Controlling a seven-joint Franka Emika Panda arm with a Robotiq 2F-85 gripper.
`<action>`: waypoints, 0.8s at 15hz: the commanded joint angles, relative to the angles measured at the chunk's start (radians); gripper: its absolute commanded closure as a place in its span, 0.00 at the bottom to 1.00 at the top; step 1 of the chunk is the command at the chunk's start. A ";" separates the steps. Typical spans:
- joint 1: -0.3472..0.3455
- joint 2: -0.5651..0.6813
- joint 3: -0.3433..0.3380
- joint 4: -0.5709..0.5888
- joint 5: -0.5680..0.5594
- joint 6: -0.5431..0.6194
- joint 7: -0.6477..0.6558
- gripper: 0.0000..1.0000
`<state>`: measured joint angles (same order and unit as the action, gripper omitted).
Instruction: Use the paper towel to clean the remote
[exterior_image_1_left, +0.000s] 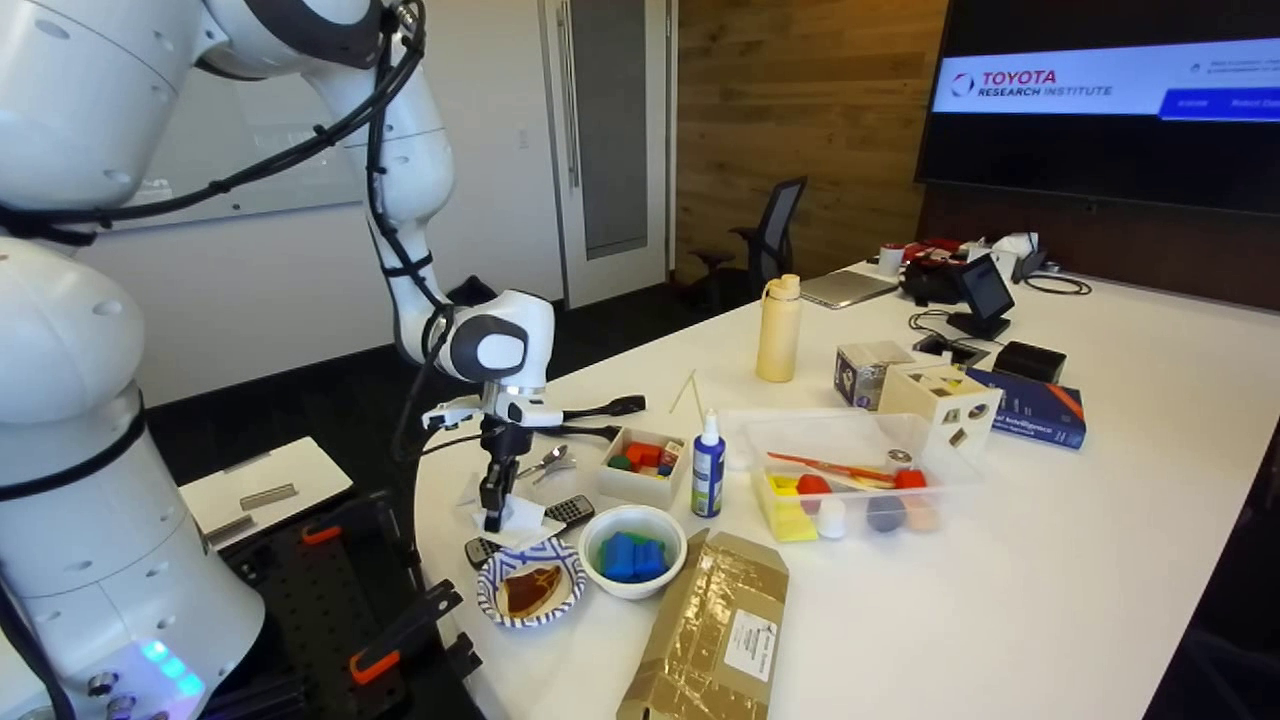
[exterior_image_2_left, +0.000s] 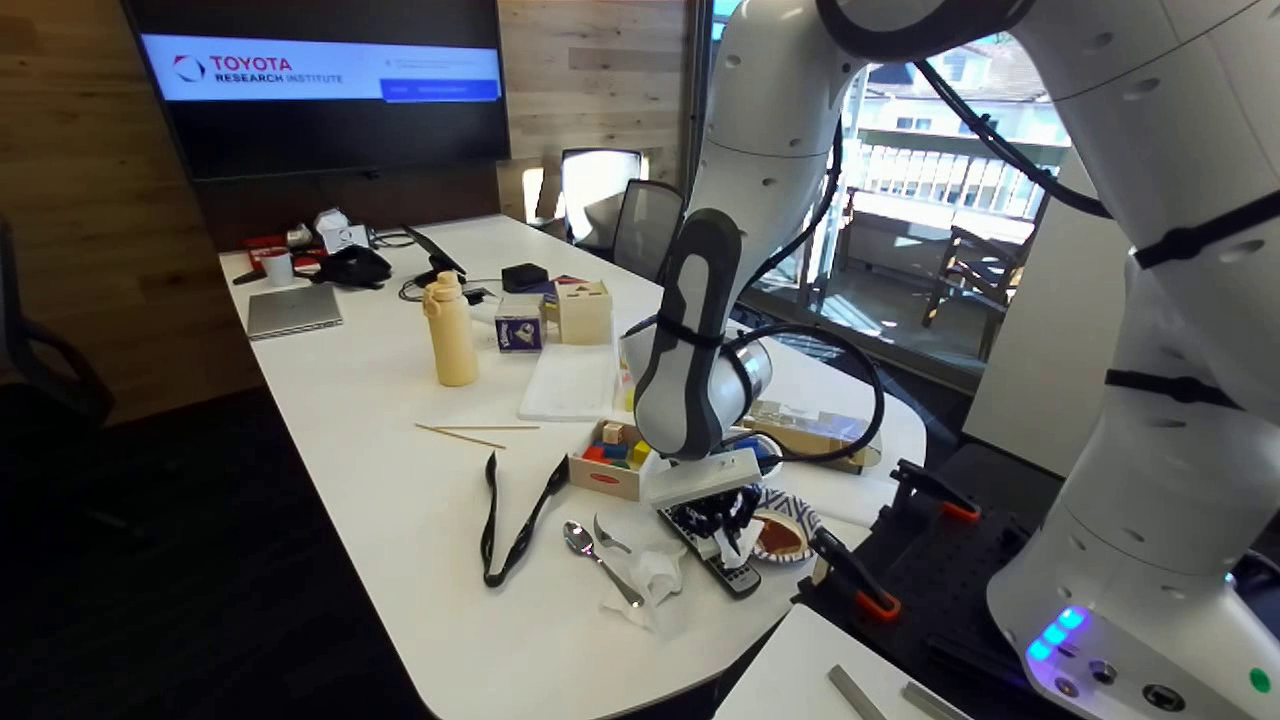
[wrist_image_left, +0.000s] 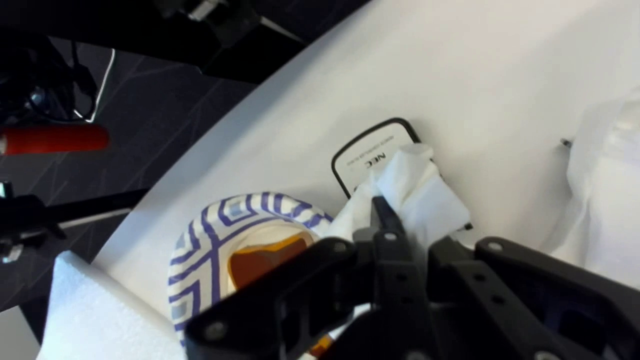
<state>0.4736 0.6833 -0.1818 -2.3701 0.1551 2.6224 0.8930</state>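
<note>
The remote (exterior_image_1_left: 571, 510) is a slim black bar with buttons lying on the table; its button end also shows in an exterior view (exterior_image_2_left: 738, 579). In the wrist view, the NEC-printed end of the remote (wrist_image_left: 372, 156) sticks out from under the paper towel. The white crumpled paper towel (wrist_image_left: 419, 192) lies over the middle of the remote, and it shows in both exterior views (exterior_image_1_left: 524, 517) (exterior_image_2_left: 738, 545). My gripper (wrist_image_left: 411, 231) points down above the remote, with its fingers closed around the towel. The gripper (exterior_image_1_left: 494, 518) hides part of the towel.
A patterned paper plate (exterior_image_1_left: 487, 600) with toy food sits against the remote's side. A white bowl (exterior_image_1_left: 597, 578), a block box (exterior_image_1_left: 640, 487) and a spray bottle (exterior_image_1_left: 708, 470) stand close by. A second crumpled tissue (exterior_image_2_left: 660, 572), spoon (exterior_image_2_left: 605, 570) and black tongs (exterior_image_2_left: 520, 545) lie opposite.
</note>
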 joint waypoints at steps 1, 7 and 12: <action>-0.081 -0.024 0.065 0.002 -0.025 -0.103 -0.013 0.99; -0.161 -0.024 0.115 0.004 -0.026 -0.142 -0.019 0.99; -0.190 -0.003 0.116 0.040 -0.034 -0.115 -0.029 0.99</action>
<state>0.3119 0.6836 -0.0760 -2.3505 0.1332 2.5084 0.8862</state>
